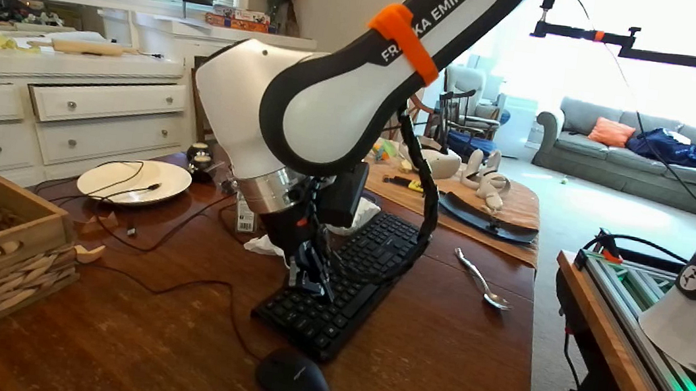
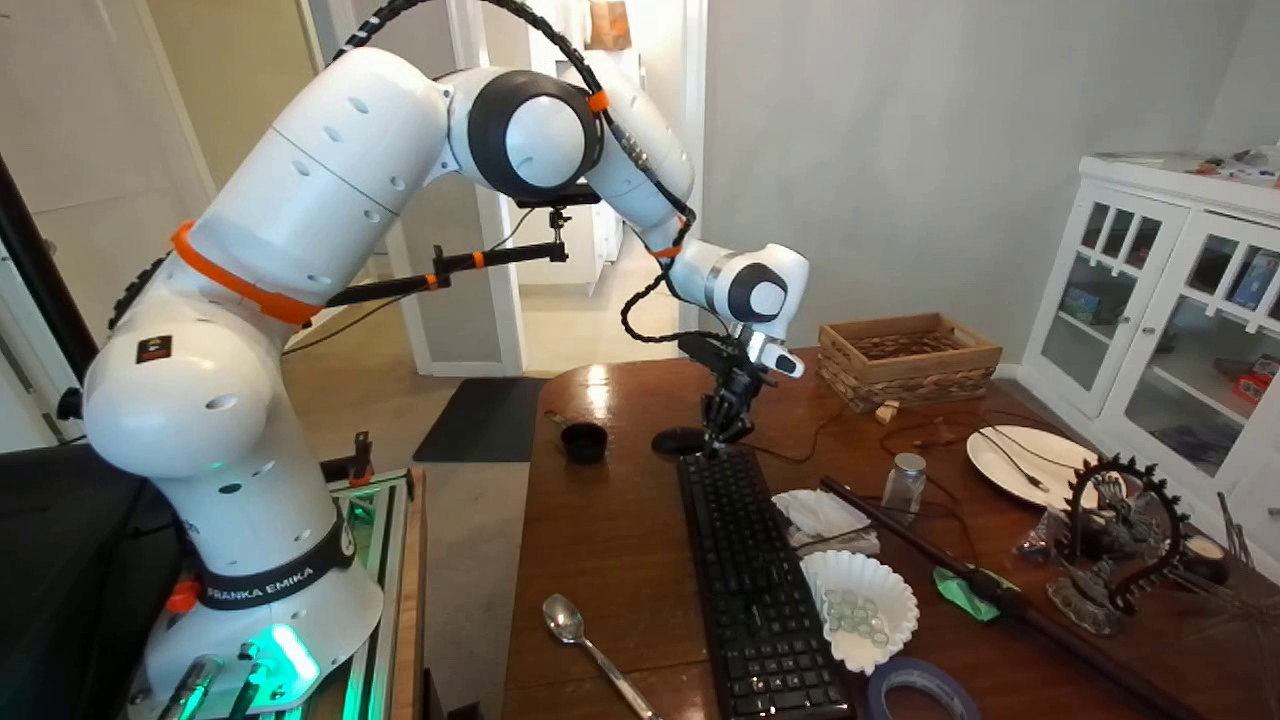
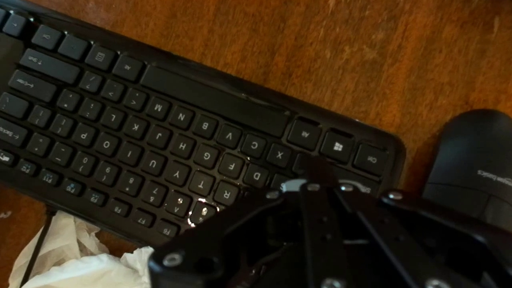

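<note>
The pincer (image 3: pixel 324 184) is closed all the way, its jaws drawn together, and we see nothing caught between them. It points down, tilted, at the keyboard (image 3: pixel 160 132), over the end with the Windows key (image 3: pixel 337 146); we cannot tell whether its tips touch the keyboard or hang just above. In the wrist view its dark body hides part of that end from us. The keyboard lies flat on the desk (image 1: pixel 433 365), and just off the same end sits the mouse (image 3: pixel 476 168), apart from it. Along the function-key side we see crumpled tissue (image 3: pixel 104 268), crossed by a thin cable (image 3: pixel 38 250) that leaves the keyboard's edge. On the space-bar side lies a spoon (image 1: pixel 480 278), near the keyboard but not touching it, and, closer to the mouse's end, stands a black cup (image 2: pixel 583 450). Near the tissue we find a jar (image 2: pixel 904 490) and a white fluted bowl (image 2: pixel 903 600), with blue tape (image 2: pixel 925 670) just beside the bowl. Farther off are a plate (image 1: pixel 170 183) and a basket (image 2: pixel 880 385).
</note>
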You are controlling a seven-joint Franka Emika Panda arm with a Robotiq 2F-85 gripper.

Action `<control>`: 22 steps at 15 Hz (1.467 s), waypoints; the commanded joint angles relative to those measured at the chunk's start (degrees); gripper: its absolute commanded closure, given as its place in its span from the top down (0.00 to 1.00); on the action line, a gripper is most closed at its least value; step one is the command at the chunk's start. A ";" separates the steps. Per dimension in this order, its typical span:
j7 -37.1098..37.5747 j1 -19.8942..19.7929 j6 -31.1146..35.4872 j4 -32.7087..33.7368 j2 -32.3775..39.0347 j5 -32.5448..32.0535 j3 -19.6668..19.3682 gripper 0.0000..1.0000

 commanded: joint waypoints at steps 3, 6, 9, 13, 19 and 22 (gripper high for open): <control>-0.90 -0.08 -0.89 3.24 3.55 -0.76 0.06 0.00; -0.80 -0.03 -0.84 3.96 4.36 -0.61 0.09 0.00; -0.65 -0.03 -1.05 4.52 4.91 -0.43 0.11 0.00; 0.09 0.01 -1.49 5.28 5.52 0.02 0.10 0.00; 1.18 -0.11 -1.94 5.16 5.25 0.96 0.18 0.00; 1.46 -0.03 -1.86 4.69 4.74 1.02 0.14 0.00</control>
